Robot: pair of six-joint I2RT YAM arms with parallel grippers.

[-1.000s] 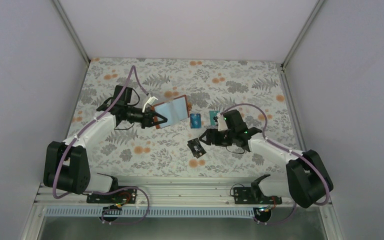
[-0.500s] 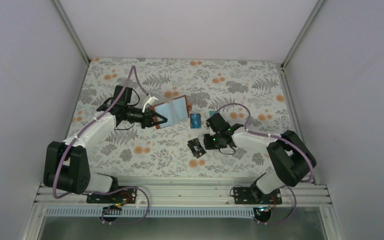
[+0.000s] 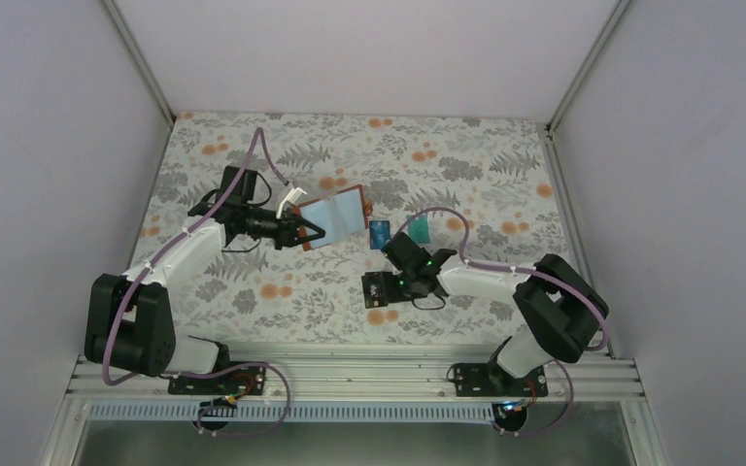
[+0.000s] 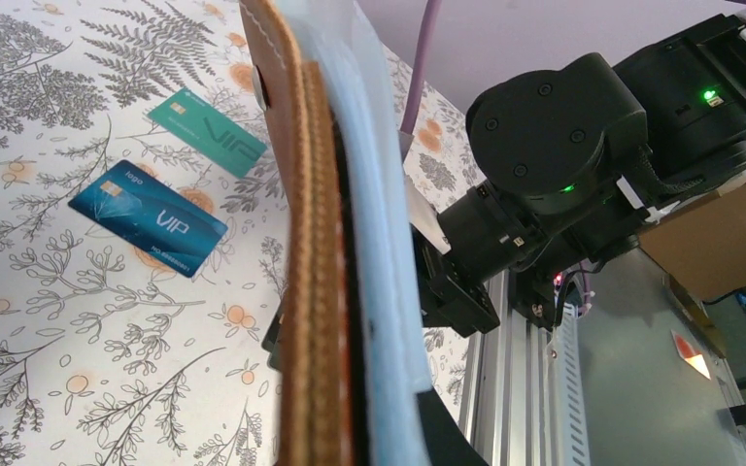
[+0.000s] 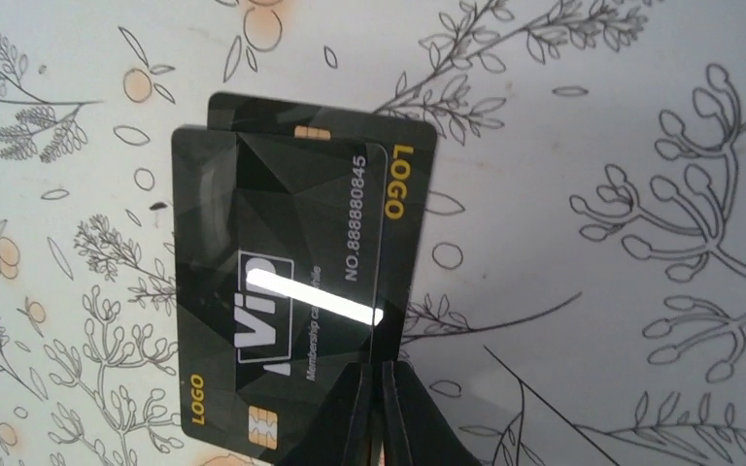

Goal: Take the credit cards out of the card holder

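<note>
The left arm (image 3: pixel 177 254) is rising from its base at the near left, with the elbow bent beside the shoulder. Its forearm is reaching forward and to the right over the worktop (image 3: pixel 253 155). Its wrist is lying almost level, and the left pincer (image 3: pixel 308 233) is clamping one edge of the card holder (image 3: pixel 342 212). The right arm (image 3: pixel 491 277) is folding back at its elbow on the near right and stretching its forearm leftward towards the middle. Its wrist is tipping downward, and the right pincer (image 3: pixel 382 284) is pointing at the worktop from close above. Its fingers (image 5: pixel 350 427) are nearly closed with a narrow gap showing.
</note>
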